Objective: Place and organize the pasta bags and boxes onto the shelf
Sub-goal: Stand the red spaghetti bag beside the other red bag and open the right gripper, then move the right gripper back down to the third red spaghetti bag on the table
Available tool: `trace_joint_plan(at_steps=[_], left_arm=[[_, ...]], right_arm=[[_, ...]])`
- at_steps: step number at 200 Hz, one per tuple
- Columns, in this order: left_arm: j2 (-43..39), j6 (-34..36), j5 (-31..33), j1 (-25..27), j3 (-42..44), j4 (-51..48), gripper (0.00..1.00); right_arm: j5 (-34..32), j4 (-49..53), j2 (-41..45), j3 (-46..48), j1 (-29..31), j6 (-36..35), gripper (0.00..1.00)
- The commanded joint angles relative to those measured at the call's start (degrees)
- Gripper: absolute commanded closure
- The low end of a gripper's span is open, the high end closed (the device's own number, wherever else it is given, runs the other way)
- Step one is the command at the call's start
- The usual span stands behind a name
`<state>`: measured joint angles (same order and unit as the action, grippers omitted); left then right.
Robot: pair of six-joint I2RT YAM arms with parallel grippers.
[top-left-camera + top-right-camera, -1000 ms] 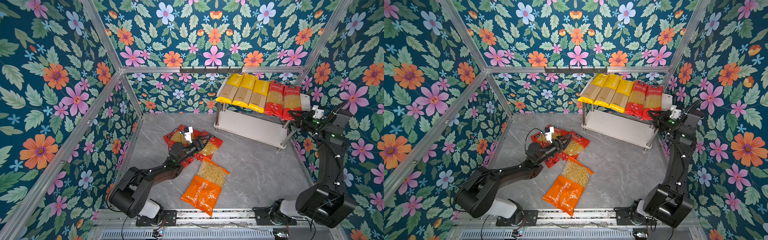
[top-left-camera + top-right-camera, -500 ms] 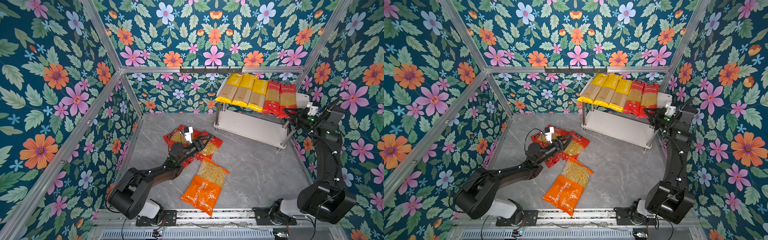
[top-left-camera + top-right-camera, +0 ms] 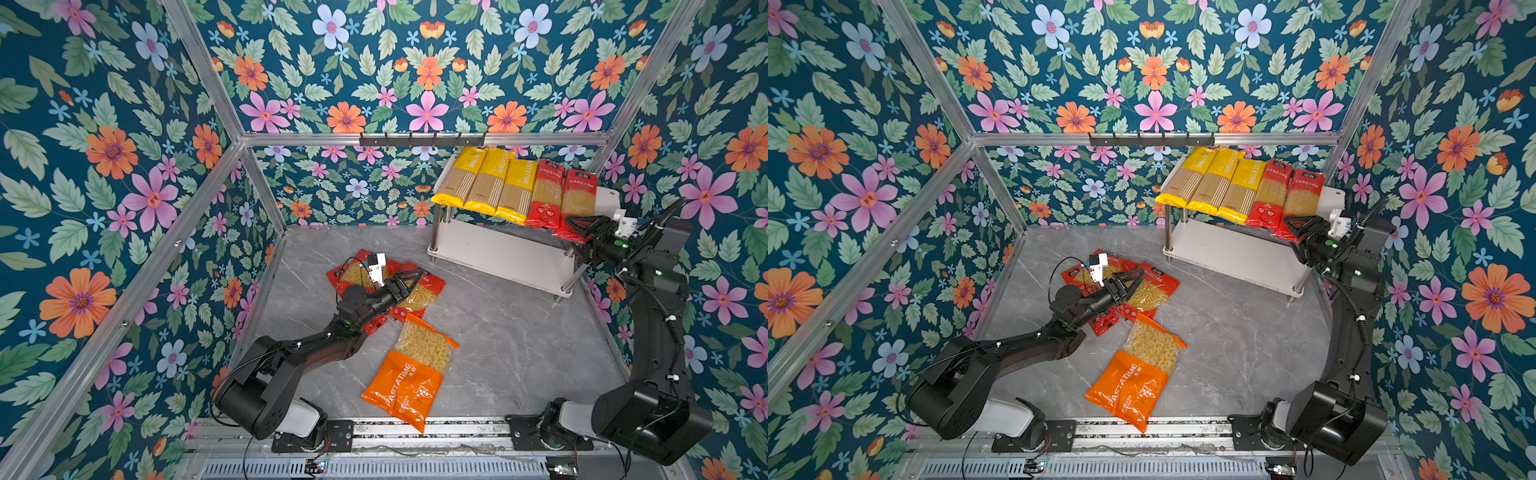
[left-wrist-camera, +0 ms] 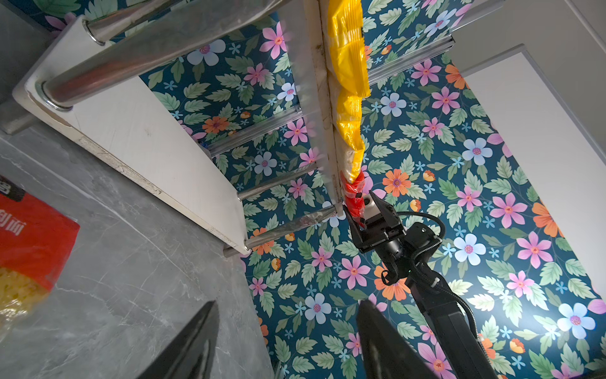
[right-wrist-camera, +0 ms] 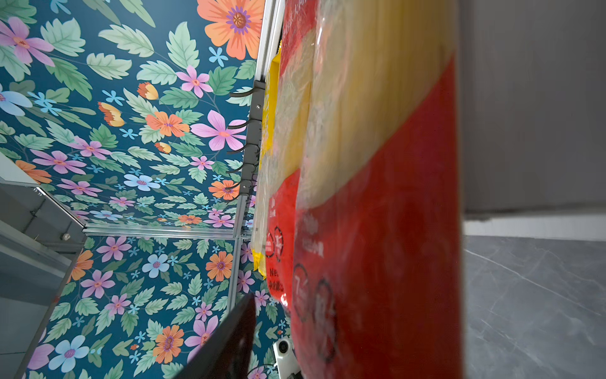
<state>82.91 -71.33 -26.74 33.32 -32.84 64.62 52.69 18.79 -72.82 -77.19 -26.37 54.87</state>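
Observation:
On the top board of the shelf (image 3: 498,253) lie three yellow spaghetti packs (image 3: 486,183) and two red spaghetti packs (image 3: 544,195), side by side. My right gripper (image 3: 577,227) is at the near end of the rightmost red pack (image 5: 377,229), open, with a gap between its finger (image 5: 236,328) and the pack. On the floor my left gripper (image 3: 409,278) hovers open and empty over two red macaroni packs (image 3: 419,291). An orange macaroni pack (image 3: 411,374) lies nearer the front. The end of another red pack (image 3: 376,324) shows under the left arm.
A black hook rail (image 3: 422,139) hangs on the back wall just above the shelf. To the right of the red packs the top board (image 3: 606,199) is bare, and so is the lower board. Floral walls close in on three sides; the arms' base rail (image 3: 415,432) runs along the front.
The right gripper slid the rightmost red spaghetti pack left against the other red pack, then opened its jaws. The left arm has not moved.

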Motion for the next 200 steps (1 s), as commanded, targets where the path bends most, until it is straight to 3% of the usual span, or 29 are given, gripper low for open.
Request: trace_joint_plan(at_steps=[1,55,99,112,128,154,176,200], left_arm=[[-0.2,1.1,-0.1,0.0,-0.1,1.5,0.31],[-0.1,1.3,0.2,0.0,0.4,1.7,0.31],[-1.9,3.1,0.4,0.0,1.0,-0.5,0.31],[-4.2,7.1,1.5,0.0,0.3,-8.3,0.31],[-7.2,16.2,5.0,-0.1,-3.5,-26.5,0.31],[-9.7,29.7,17.1,-0.4,-11.2,-54.7,0.3],[-12.8,32.2,20.7,-3.3,-9.7,-59.6,0.3],[-16.6,29.9,19.1,-10.2,-3.3,-57.9,0.3]], right_arm=[[-0.5,1.1,2.0,1.7,0.1,0.1,0.31],[-3.2,4.3,9.5,8.5,2.5,-1.9,0.3],[-6.4,6.2,12.8,9.1,9.3,-3.7,0.4],[-10.7,7.9,13.3,8.7,14.7,-5.3,0.41],[-19.8,9.6,13.3,8.0,25.5,-7.7,0.43],[-33.4,9.3,9.3,6.2,44.7,-10.7,0.44],[-41.2,4.4,4.1,6.5,57.1,-12.6,0.45],[-43.2,0.1,-4.0,6.0,64.6,-13.5,0.47]])
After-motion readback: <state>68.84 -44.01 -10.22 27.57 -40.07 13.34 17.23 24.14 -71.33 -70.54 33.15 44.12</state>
